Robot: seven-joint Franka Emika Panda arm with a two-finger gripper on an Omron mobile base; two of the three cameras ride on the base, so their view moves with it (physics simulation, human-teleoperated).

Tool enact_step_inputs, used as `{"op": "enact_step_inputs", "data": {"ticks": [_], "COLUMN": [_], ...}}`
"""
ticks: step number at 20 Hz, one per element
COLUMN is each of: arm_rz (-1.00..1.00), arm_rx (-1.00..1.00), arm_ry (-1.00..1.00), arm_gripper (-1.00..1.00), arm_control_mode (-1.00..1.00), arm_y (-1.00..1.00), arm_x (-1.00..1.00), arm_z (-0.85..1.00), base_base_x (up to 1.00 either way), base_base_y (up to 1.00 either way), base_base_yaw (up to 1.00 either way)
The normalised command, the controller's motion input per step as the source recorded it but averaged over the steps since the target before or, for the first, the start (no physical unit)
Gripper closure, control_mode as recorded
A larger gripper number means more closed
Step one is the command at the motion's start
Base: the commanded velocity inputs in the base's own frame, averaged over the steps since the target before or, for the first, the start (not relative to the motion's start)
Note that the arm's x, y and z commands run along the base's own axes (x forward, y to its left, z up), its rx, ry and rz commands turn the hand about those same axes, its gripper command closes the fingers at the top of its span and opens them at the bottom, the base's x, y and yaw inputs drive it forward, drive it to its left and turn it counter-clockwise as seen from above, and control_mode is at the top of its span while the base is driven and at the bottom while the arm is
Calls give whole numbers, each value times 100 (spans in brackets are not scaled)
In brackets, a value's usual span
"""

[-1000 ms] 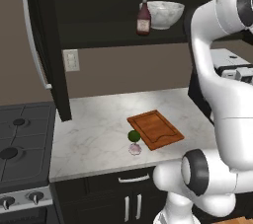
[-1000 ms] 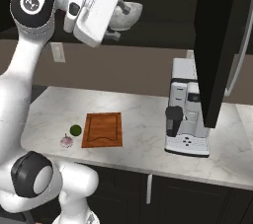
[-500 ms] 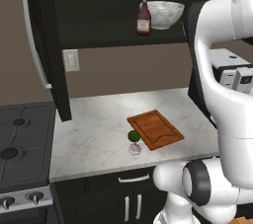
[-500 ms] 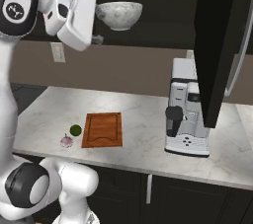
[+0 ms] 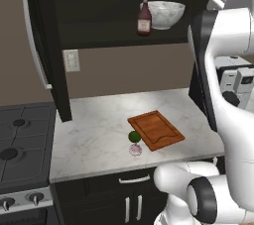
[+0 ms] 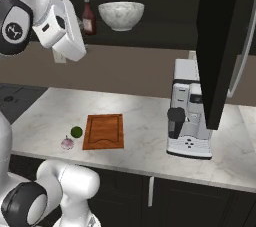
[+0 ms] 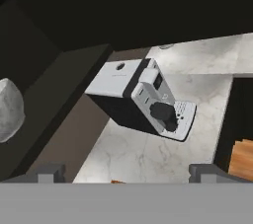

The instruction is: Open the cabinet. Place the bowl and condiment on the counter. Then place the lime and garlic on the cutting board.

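You are looking at a home kitchen, rendered rather than filmed. A white marble counter runs above low black cabinets, with a black gas stove at its left end and a coffee machine to the right. A black wall cabinet stands open above, and a wooden cutting board lies on the counter.

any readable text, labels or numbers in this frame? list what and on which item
None readable.
Condiment bottle: pale label, print too blurred to read.
Coffee machine: front panel has small buttons, no legible markings.
Stove: knobs show no legible marks.
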Motion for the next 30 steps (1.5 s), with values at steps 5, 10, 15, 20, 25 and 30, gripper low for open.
{"op": "enact_step_inputs", "data": {"ticks": [5,10,15,20,25,30], "arm_rz": [13,8,3,0,3,1], "arm_rx": [0,0,-7,-4,0,-1], "arm_ry": [1,3,0,0,0,0], "arm_gripper": [-100,-100,-100,-100,-100,-100], "arm_control_mode": [-100,-100,-100,-100,-100,-100], "arm_y": [42,48,19,0,0,7], "arm_x": [0,0,0,0,0,0], "arm_z": [-16,5,10,-2,-6,8], "base_base_x": [0,0,0,0,0,0], "base_base_y": [0,0,0,0,0,0], "base_base_yaw": [0,0,0,0,0,0]}}
